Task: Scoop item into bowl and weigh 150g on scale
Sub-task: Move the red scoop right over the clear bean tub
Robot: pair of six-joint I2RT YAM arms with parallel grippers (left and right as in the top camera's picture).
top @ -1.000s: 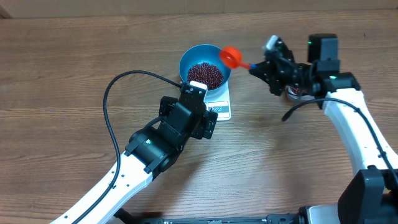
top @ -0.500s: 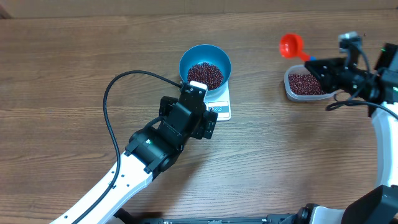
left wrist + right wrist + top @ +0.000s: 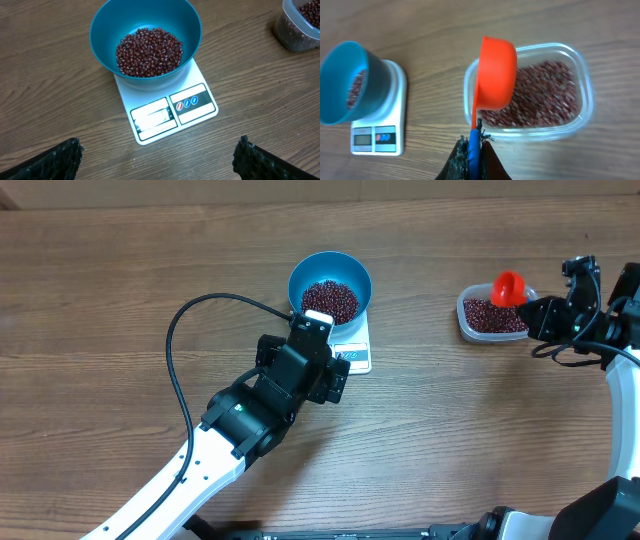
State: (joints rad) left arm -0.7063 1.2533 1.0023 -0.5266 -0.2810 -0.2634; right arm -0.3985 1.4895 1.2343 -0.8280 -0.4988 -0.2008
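The blue bowl (image 3: 330,285) stands on the white scale (image 3: 355,355) and holds a heap of dark red beans (image 3: 149,51). My left gripper (image 3: 157,160) hovers open just in front of the scale (image 3: 167,112), with nothing between its fingers. My right gripper (image 3: 474,145) is shut on the blue handle of the orange scoop (image 3: 495,75). The scoop (image 3: 508,288) is turned on its side over the clear tub (image 3: 492,315) of beans (image 3: 545,95). Its inside is hidden.
The clear tub (image 3: 570,127) sits at the right of the wooden table, well apart from the scale (image 3: 377,135). A black cable (image 3: 185,340) loops over the table left of my left arm.
My right arm has swung right with the scoop, from beside the bowl's rim to above the tub. The left arm, bowl and scale have not moved.
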